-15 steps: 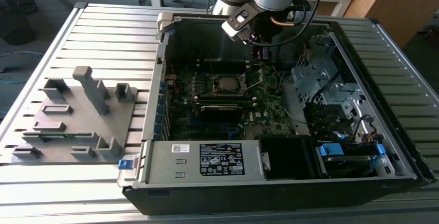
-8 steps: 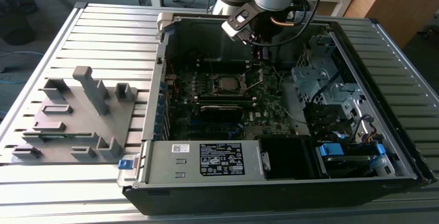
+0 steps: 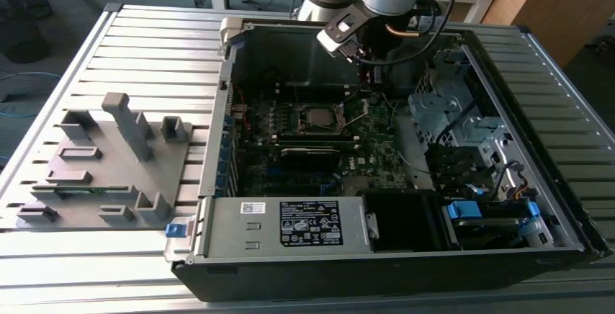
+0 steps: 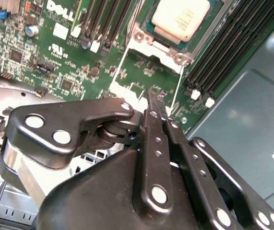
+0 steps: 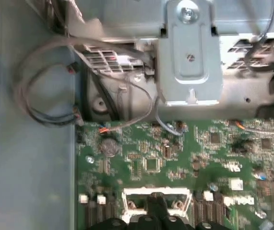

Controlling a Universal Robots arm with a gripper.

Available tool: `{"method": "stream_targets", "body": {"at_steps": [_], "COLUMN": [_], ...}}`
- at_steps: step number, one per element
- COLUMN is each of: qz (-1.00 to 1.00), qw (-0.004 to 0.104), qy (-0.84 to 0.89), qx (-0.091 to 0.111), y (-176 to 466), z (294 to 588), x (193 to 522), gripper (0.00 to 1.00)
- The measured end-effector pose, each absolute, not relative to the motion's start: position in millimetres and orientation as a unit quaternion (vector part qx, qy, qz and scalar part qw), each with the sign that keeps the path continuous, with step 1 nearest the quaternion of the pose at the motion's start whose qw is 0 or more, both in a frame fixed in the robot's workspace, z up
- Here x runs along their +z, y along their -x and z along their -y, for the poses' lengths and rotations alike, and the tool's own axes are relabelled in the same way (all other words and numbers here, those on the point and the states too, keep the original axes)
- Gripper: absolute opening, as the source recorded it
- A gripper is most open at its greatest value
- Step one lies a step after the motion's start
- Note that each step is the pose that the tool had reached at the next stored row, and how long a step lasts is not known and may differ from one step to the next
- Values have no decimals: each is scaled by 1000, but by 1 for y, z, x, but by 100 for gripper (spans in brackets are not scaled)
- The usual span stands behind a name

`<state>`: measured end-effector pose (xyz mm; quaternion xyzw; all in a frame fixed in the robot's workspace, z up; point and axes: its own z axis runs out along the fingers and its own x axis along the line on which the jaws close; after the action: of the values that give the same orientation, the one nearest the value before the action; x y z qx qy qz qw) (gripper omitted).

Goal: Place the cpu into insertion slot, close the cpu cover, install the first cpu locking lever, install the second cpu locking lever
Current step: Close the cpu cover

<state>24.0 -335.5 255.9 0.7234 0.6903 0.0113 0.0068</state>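
Item: small flat square cpu, dull silver-grey metal top (image 4: 180, 17). Seated in the square dark metal-rimmed insertion slot (image 3: 301, 118). Likely light, rigid, delicate; hold by edges. Black claw (image 4: 155, 98): fingers together, at slot's one o'clock, exterior view.

Exterior view: even, soft overhead light; case (image 3: 279, 47) interior dim, in shadow. Second wrist view: bright, crisp; glare washes cpu (image 4: 180, 18) top pale, sheen on gripper (image 4: 154, 96) links. First wrist view: blurred throughout, colours a bit faded.

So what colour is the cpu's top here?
Pale silvery cream, plain; the cpu shows best in the second wrist view.
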Motion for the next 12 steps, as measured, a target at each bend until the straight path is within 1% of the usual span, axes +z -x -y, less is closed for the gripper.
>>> {"method": "stream_targets", "body": {"at_steps": [12], "qz": [-690], "qw": [7], "qy": [-723], "qx": [11], "y": [-48], "z": [335], "x": [256], "gripper": [10]}}
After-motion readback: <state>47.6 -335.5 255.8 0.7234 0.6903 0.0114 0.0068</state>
